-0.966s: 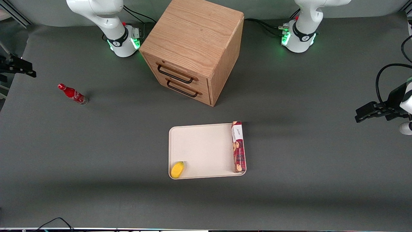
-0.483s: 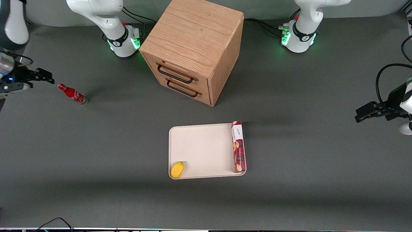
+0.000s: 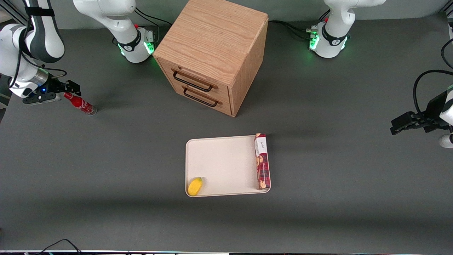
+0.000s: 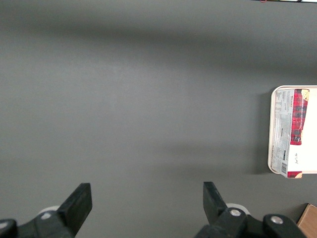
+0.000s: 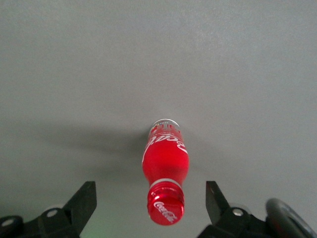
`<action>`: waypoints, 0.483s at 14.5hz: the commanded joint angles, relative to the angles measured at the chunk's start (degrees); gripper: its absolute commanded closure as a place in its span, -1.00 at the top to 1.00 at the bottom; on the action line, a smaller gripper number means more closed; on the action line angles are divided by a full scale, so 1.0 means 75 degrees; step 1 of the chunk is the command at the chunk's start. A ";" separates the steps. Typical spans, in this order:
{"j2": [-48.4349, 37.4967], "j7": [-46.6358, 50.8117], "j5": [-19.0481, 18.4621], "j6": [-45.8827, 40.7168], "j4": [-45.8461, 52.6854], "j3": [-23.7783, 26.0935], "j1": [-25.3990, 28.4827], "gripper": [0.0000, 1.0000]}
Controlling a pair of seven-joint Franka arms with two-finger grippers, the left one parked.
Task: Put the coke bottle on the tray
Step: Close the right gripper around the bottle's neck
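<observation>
Gripper [image 5: 148, 203] above the upright coke bottle [image 5: 165, 168], 2 fingers spread wide around its cap, untouching, cream tray [image 3: 219, 163] well apart

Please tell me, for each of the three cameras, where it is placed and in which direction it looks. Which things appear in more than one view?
Front view: high, facing the robots; shows the gripper, open, at the cap of the standing coke bottle, the wooden drawer cabinet, both arm bases.
Right wrist view: on the working arm, looks down at the coke bottle; its finger shows.
Left wrist view: on the parked arm, looks down at the table; its fingers show.
Shared: front and left wrist show the tray with the biscuit box.
</observation>
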 commanded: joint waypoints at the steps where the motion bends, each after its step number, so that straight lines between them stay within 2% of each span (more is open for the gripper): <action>1: -0.0201 -0.0167 -0.0266 0.0186 -0.0176 -0.0111 0.0018 0.19; 4: -0.0201 -0.0519 -0.0267 0.0197 -0.0176 -0.0134 0.0018 -0.72; 5: -0.0201 -0.0519 -0.0267 0.0197 -0.0176 -0.0134 0.0018 -0.87; 7: -0.0201 -0.0542 -0.0267 0.0186 -0.0153 -0.0134 0.0029 -1.00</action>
